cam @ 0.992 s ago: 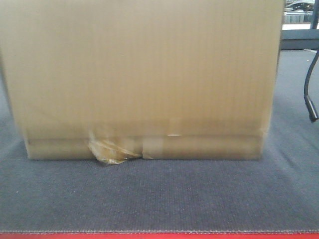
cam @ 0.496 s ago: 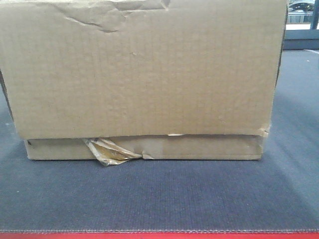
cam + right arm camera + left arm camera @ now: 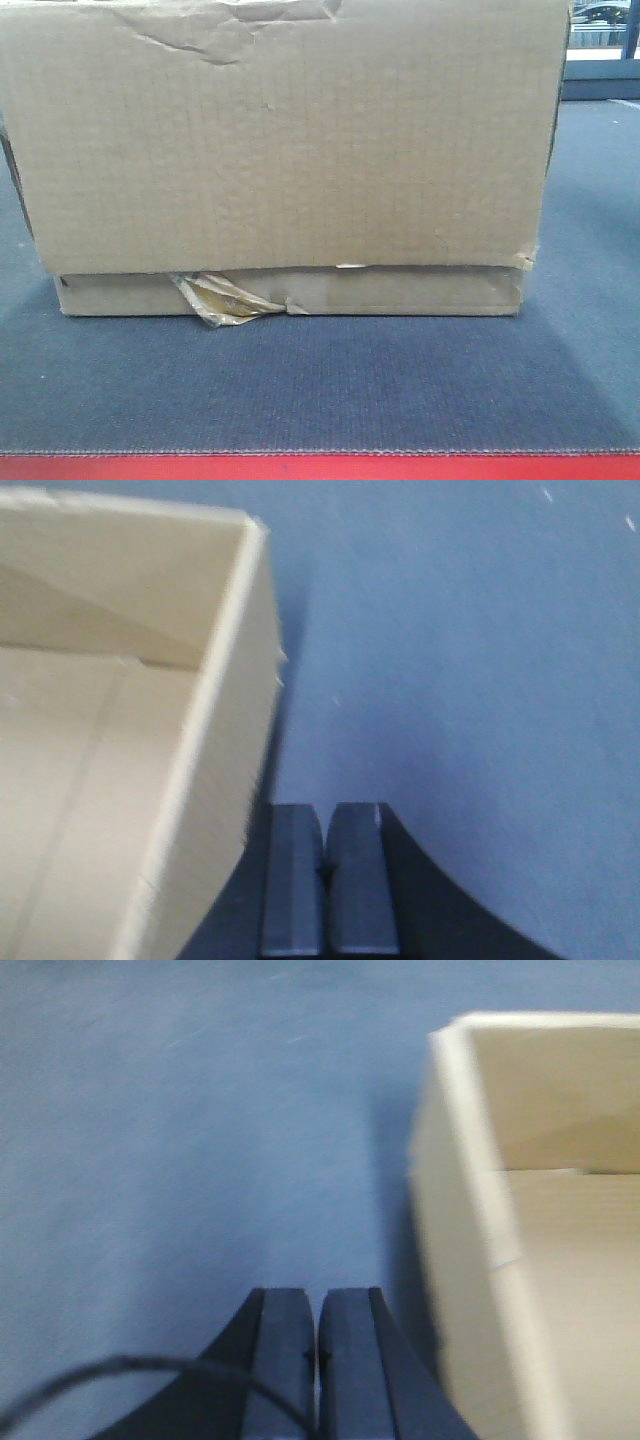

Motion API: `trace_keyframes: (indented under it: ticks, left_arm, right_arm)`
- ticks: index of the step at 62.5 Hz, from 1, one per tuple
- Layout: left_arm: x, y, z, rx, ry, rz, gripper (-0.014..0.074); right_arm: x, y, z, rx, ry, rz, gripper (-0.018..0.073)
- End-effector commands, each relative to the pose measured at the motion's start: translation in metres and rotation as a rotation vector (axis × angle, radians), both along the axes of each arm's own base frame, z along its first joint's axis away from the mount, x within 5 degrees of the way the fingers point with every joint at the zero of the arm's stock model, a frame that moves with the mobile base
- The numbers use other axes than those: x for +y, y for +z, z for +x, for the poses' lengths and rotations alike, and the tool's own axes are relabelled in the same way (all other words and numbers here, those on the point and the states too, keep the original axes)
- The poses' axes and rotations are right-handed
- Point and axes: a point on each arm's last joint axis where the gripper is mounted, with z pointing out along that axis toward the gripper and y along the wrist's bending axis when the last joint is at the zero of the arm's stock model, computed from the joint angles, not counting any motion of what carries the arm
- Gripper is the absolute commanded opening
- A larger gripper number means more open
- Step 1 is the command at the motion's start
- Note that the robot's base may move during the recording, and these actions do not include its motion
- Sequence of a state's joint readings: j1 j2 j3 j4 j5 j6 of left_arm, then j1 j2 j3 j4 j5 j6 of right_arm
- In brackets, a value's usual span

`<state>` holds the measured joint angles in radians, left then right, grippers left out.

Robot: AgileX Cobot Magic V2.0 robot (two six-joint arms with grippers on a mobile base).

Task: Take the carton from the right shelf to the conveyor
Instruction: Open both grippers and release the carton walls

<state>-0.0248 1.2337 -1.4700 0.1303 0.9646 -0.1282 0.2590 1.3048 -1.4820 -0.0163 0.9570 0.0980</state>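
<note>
Left gripper (image 3: pixel 316 1355) – black fingers pressed together, clenched on nothing, hanging above the belt just beside the left outer wall of the carton (image 3: pixel 530 1220). A thin dark cable loops across the bottom of that wrist view. Right gripper (image 3: pixel 327 875) – same story, black fingers closed flat against each other, empty, just beside the carton's right outer wall; whether either one touches the cardboard I cannot tell.

The carton (image 3: pixel 285 160) is a large wide plain brown corrugated cardboard box, open-topped from the wrist views, with a creased upper edge and a twist of glossy tan tape (image 3: pixel 225 300) at the lower seam. It sits flat on the conveyor (image 3: pixel 320 385) – wide dark grey woven belt, red strip (image 3: pixel 320 467) along the near edge. The shelf is not in view anywhere.

Step in hand, as I judge it: the placing is done, the box rests on the belt with both arms off it at the flanks. The next move likely calls for both arms to draw outward and up, clear of the side walls, without nudging the box or snagging that cable on the rim.
</note>
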Motion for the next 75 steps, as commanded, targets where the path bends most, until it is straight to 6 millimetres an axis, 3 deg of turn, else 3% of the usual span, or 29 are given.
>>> trace_keyframes:
  ticks: [1,26,38,48,60,75]
  left_arm:
    - [0.007,-0.013,-0.02,-0.058,0.019,-0.008,0.0015]
    - [0.002,-0.118,-0.114,-0.267,-0.025,-0.021,0.0015]
    - [0.001,-0.149,-0.155,-0.362,-0.031,-0.018,0.0015]
    - [0.001,-0.153,-0.179,-0.464,-0.032,-0.015,0.0015]
    - [0.0,-0.147,-0.196,-0.563,-0.033,-0.012,0.0015]
    - [0.0,-0.145,-0.202,-0.593,-0.034,-0.011,0.0015]
  right_arm:
    - [-0.009,-0.014,-0.013,-0.043,-0.018,-0.005,-0.0066]
    - [-0.027,-0.087,-0.091,-0.199,-0.008,0.034,-0.0066]
    - [-0.039,-0.121,-0.138,-0.297,-0.006,0.058,-0.0066]
    - [-0.047,-0.141,-0.17,-0.392,-0.005,0.078,-0.0066]
    - [-0.056,-0.143,-0.205,-0.566,-0.006,0.111,-0.0066]
    - [-0.06,-0.134,-0.22,-0.716,-0.006,0.12,-0.0066]
